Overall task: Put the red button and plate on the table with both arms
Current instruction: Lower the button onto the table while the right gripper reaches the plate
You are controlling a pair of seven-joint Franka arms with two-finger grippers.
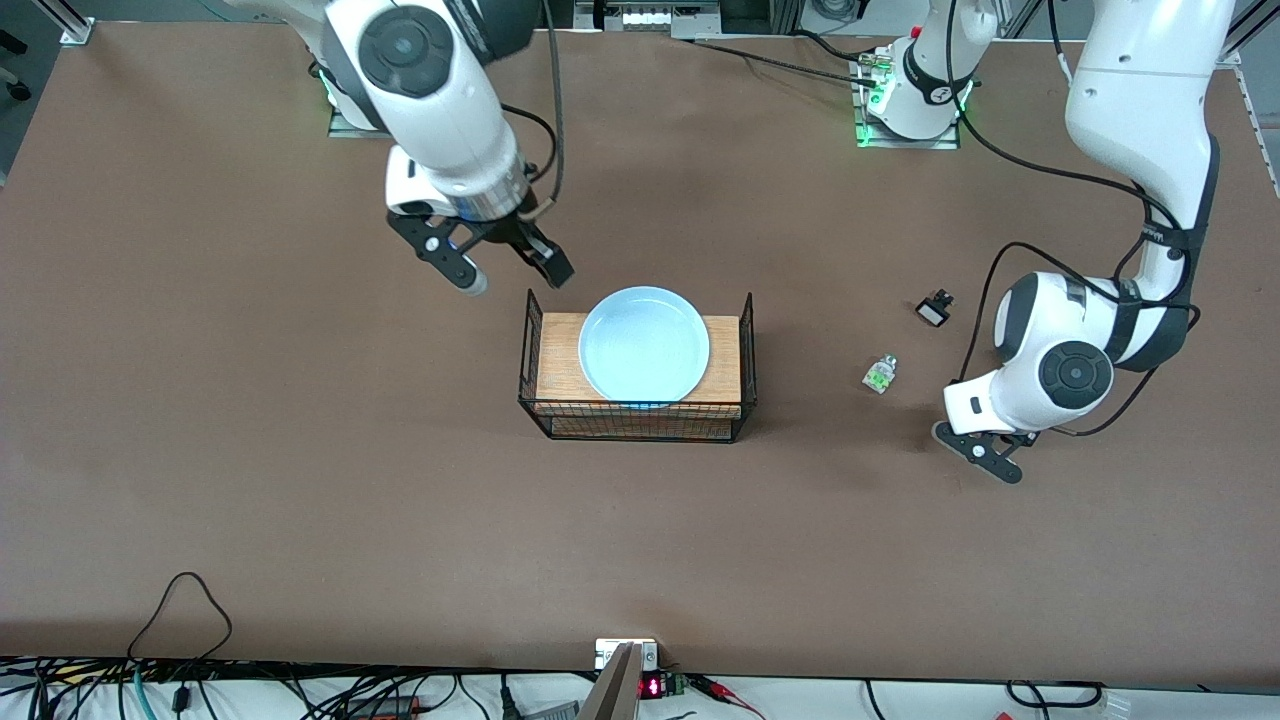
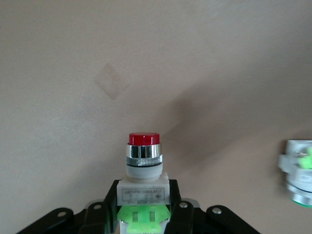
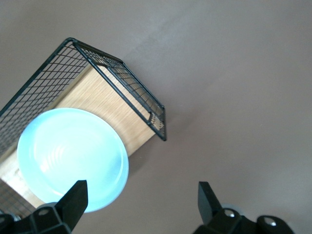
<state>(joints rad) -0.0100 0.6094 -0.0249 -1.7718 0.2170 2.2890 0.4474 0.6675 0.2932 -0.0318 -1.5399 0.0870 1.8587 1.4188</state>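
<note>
My left gripper point(image 1: 985, 455) is shut on the red button point(image 2: 144, 161): red cap, silvery neck, white-and-green body between the fingers. It holds the button low over the table point(image 1: 300, 500) at the left arm's end; the hand hides the button in the front view. The pale-blue plate point(image 1: 645, 343) lies on the wood top of the black wire basket point(image 1: 745, 330) mid-table. My right gripper point(image 1: 518, 280) is open and empty, in the air beside the basket's corner nearest the right arm's base. The right wrist view shows the plate point(image 3: 73, 156) by one fingertip point(image 3: 75, 192).
A green-white part without a red cap point(image 1: 880, 373) lies on the table between the basket and my left gripper; it also shows in the left wrist view point(image 2: 298, 170). A small black-and-white part point(image 1: 935, 308) lies farther from the front camera than it.
</note>
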